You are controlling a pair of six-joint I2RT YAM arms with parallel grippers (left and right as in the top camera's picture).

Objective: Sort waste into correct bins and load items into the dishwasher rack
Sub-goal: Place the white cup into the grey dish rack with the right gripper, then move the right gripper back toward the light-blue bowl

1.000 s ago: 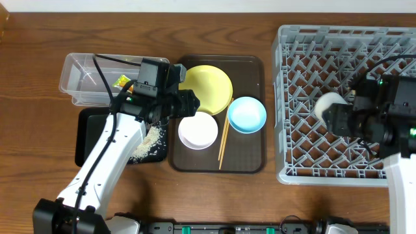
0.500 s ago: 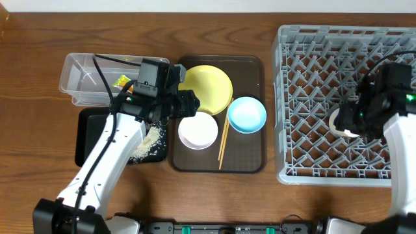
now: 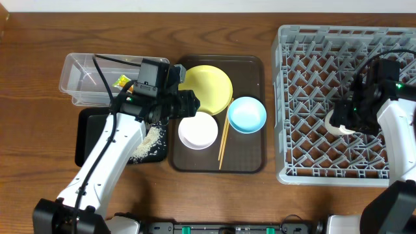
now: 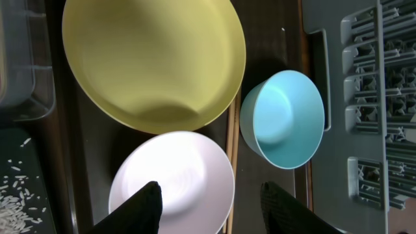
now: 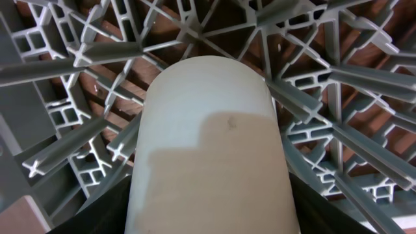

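Observation:
My right gripper (image 3: 348, 117) is shut on the small pale cup (image 3: 334, 121) and holds it low over the lattice floor of the light-grey dishwasher rack (image 3: 305, 97); the cup (image 5: 211, 136) fills the right wrist view. My left gripper (image 4: 211, 211) is open above the white bowl (image 4: 172, 179) on the brown tray. The yellow plate (image 3: 207, 88), light-blue bowl (image 3: 247, 114) and chopsticks (image 3: 223, 140) lie on that tray. The green-and-orange wrapper (image 3: 121, 81) lies in the clear tub (image 3: 78, 75). Rice scraps (image 3: 148, 144) lie in the black tray (image 3: 88, 133). The tissue is not visible.
The brown serving tray (image 3: 253, 159) sits between the bins and the rack. The rack's pegs and walls (image 5: 58, 71) surround the cup. Bare wooden table (image 3: 39, 39) lies to the far left and front.
My right gripper has swung with the cup, shifting towards me and lowering it toward the rack floor at the rack's middle right. The left arm has not moved.

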